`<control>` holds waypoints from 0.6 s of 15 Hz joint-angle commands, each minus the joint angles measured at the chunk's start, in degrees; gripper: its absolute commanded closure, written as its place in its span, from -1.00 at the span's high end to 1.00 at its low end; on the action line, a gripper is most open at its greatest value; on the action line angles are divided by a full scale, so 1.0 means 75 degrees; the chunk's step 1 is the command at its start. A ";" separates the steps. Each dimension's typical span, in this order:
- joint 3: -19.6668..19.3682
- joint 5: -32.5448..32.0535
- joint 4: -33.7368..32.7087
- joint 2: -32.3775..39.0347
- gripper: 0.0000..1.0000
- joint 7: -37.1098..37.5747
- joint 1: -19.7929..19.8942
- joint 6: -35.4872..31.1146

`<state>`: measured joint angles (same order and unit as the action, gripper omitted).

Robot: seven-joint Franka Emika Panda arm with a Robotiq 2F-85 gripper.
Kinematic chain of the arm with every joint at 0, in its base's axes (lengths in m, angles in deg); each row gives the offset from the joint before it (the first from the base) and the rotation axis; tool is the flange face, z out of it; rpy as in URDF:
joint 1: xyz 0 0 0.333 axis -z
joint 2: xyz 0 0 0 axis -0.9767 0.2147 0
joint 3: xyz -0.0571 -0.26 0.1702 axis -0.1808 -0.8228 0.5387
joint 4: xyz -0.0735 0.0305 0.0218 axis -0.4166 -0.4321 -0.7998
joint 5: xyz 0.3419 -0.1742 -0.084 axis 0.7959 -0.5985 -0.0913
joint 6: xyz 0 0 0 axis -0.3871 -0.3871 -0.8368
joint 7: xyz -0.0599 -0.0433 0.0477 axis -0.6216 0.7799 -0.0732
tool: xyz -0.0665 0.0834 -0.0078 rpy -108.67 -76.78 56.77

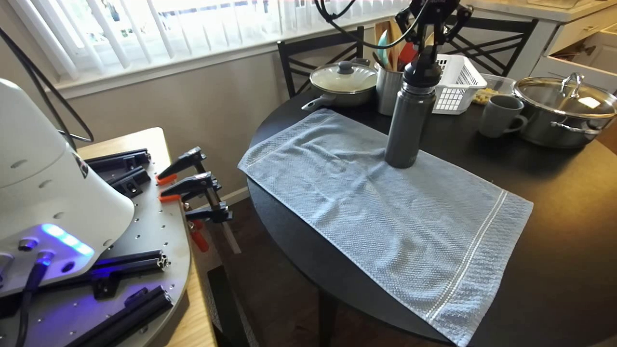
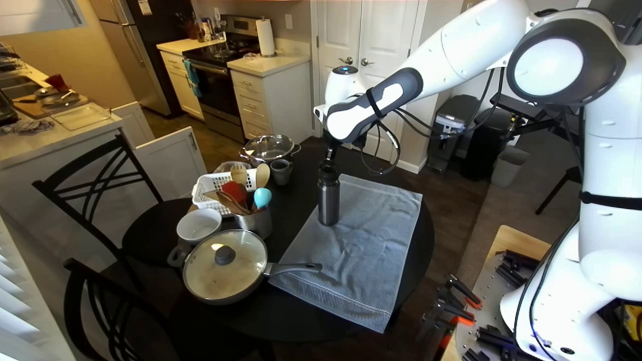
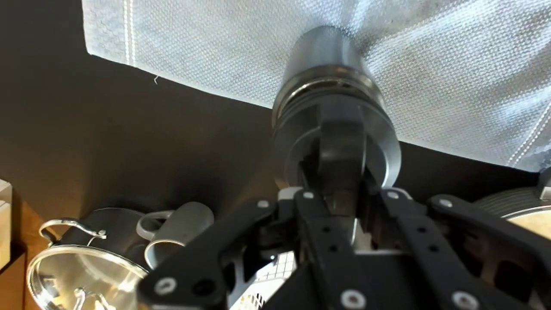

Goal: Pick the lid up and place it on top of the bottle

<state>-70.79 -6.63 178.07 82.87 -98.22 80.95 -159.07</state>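
We see a dark round desk (image 1: 554, 241), a rumpled woven towel (image 1: 385, 226) and, on it, the slim metallic bottle (image 1: 409, 126), long axis vertical; atop sits the rounded black lid (image 1: 421, 75), handle (image 3: 342, 142) upward, clasped by our fingers (image 3: 311, 201).

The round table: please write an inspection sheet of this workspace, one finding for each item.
Surface: round black table, partly covered by a wrinkled towel.
Job's things: metal bottle upright on the towel; black lid at its mouth, full seating unclear.
Clutter: lidded frying pan, white bowl, utensil holder, plastic basket, food container, grey mug, lidded pot.
Gripper: appears closed on the lid's loop.
Cables: black, looping beside the arm.
Surroundings: chairs, kitchen range.
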 commanded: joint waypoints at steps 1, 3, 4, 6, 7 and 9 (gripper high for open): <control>-0.0092 -0.0530 0.0102 -0.0120 -0.88 0.0477 -0.0061 0.0058; -0.0102 -0.0679 0.0101 -0.0098 -0.88 0.0604 -0.0065 0.0066; -0.0092 -0.0708 0.0100 -0.0088 -0.88 0.0626 -0.0061 0.0093; -0.0067 -0.0735 0.0110 -0.0071 -0.88 0.0623 -0.0057 0.0121; -0.0053 -0.0721 0.0116 -0.0061 -0.88 0.0609 -0.0052 0.0119; -0.0023 -0.0673 0.0128 -0.0045 -0.88 0.0580 -0.0040 0.0112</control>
<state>-71.00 -10.11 178.33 82.99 -95.64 80.78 -159.07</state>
